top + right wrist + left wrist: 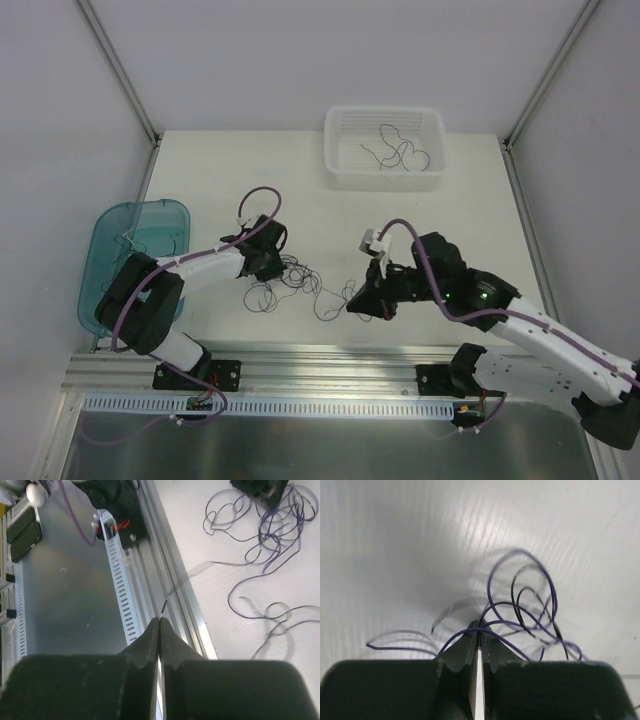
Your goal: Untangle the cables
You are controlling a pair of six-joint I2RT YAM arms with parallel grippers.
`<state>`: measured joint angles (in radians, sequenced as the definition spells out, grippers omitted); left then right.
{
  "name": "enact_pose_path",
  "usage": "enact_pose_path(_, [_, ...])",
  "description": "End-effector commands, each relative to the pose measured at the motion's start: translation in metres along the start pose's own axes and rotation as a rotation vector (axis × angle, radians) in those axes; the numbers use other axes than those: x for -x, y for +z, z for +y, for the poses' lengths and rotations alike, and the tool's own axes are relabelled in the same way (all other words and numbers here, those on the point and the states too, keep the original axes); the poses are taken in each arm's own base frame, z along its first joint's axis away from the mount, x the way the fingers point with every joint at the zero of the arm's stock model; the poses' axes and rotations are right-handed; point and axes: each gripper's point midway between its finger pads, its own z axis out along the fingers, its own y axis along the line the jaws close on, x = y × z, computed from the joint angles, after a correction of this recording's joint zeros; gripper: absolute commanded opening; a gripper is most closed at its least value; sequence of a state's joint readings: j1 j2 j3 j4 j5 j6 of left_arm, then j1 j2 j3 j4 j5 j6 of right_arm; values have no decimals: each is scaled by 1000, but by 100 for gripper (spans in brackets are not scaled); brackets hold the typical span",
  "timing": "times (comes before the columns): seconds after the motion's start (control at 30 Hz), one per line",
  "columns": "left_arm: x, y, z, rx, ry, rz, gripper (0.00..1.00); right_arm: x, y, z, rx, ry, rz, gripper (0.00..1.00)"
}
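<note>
Here, on a white table (220, 170) walled by pale panels, two robot arms bend toward a sprawl of hair-thin cables (300, 283) lying near the table's near edge, roughly midway between them. The left gripper (479, 626) has its jaws pressed together, a purple strand pinched at the tips; from there the wire loops away over the table surface among black and purple curls. The right gripper (160, 621) is likewise clamped tight, and a single fine dark strand emerges from between its tips, running out toward the rest of the wires; its own camera looks across the aluminium rail (172, 587) at the table's near edge, with the tangled loops lying beyond on the white surface just beside the other arm's black fingers. At the far side of the table, right of centre, stands a white perforated basket (340, 120); inside it lie a few loose strands (395, 152), dark, curled and spread on its floor, well apart from the main tangle. At the left edge, beside the left arm's elbow, sits a translucent teal bin (110, 225); what it holds cannot be made out from above. The cables on the table form open loops rather than one tight knot, some touching the left gripper, others trailing rightward toward the right gripper.
</note>
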<state>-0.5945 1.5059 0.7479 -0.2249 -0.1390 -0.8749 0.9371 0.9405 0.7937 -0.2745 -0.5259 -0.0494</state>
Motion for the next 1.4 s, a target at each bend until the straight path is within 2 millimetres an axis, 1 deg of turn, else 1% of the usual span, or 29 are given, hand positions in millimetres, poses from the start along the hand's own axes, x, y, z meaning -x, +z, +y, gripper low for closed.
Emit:
enact_pose_path(0.0, [9, 10, 18, 67, -18, 5, 0, 26, -65, 21, -86, -119, -85, 1])
enact_pose_path(0.03, [10, 11, 21, 73, -23, 7, 0, 25, -80, 23, -114, -134, -79, 1])
enact_pose_path(0.07, [11, 13, 23, 80, -24, 11, 0, 32, -93, 22, -164, -151, -111, 1])
enact_pose_path(0.1, [13, 14, 27, 88, -36, 11, 0, 49, -114, 32, -185, -187, -176, 1])
enact_pose_path(0.13, [14, 15, 29, 93, -41, 12, 0, 50, -132, 33, -233, -208, -202, 1])
enact_pose_path(0.17, [14, 16, 31, 99, -40, 13, 0, 54, -144, 35, -258, -218, -227, 1])
enact_pose_path(0.2, [15, 17, 33, 103, -45, 11, 0, 67, -163, 44, -277, -242, -280, 1])
enact_pose_path(0.23, [16, 17, 36, 110, -53, 14, 0, 66, -175, 43, -315, -245, -296, 1])
enact_pose_path(0.3, [16, 16, 35, 100, -46, 16, 0, 71, -192, 48, -343, -252, -329, 1])
enact_pose_path(0.4, [17, 15, 38, 108, -38, 8, 0, 77, -208, 53, -365, -265, -384, 1])
enact_pose_path(0.57, [13, 20, 52, 151, -33, 28, 0, 101, -264, 70, -445, -299, -576, 1])
enact_pose_path(0.63, [13, 22, 57, 164, -43, 34, 0, 103, -281, 77, -456, -319, -612, 1])
enact_pose_path(0.67, [16, 23, 62, 175, -55, 34, 0, 110, -301, 79, -502, -321, -668, 1])
enact_pose_path(0.7, [16, 24, 65, 181, -58, 34, 0, 109, -311, 81, -517, -325, -689, 1])
enact_pose_path(0.77, [20, 24, 71, 198, -63, 27, 0, 109, -327, 76, -575, -318, -718, 1])
enact_pose_path(0.8, [23, 24, 73, 195, -75, 29, 0, 108, -330, 75, -585, -313, -714, 1])
enact_pose_path(0.9, [30, 22, 71, 191, -80, 16, 0, 100, -321, 62, -604, -276, -679, 1])
enact_pose_path(0.97, [34, 18, 69, 182, -74, 1, 0, 96, -328, 52, -662, -229, -706, 1])
enact_pose_path(1.0, [33, 17, 71, 185, -73, 3, 0, 95, -335, 49, -686, -213, -729, 1])
enact_pose_path(1.03, [32, 15, 71, 181, -71, 2, 0, 91, -351, 44, -734, -185, -781, 1])
enact_pose_path(1.1, [30, 12, 75, 184, -71, -6, 0, 90, -366, 43, -756, -160, -839, 1])
enact_pose_path(1.13, [29, 11, 76, 183, -72, -6, 0, 87, -375, 37, -798, -139, -859, 1])
enact_pose_path(1.17, [28, 7, 70, 153, -76, -2, 0, 86, -374, 35, -794, -128, -854, 1])
enact_pose_path(1.2, [26, 5, 68, 135, -77, 6, 0, 86, -364, 32, -782, -124, -821, 1])
enact_pose_path(1.23, [29, -2, 60, 98, -75, -7, 0, 84, -345, 28, -744, -126, -763, 1])
enact_pose_path(1.27, [29, -6, 56, 73, -66, -9, 0, 85, -320, 21, -733, -107, -686, 1])
enact_pose_path(1.3, [28, -11, 49, 40, -54, -4, 3, 84, -302, 17, -722, -102, -629, 1])
enact_pose_path(1.33, [32, -21, 40, -4, -35, -29, 5, 75, -272, 5, -726, -96, -537, 1])
enact_pose_path(1.37, [33, -26, 37, -25, -28, -40, 6, 75, -251, -1, -727, -89, -487, 1])
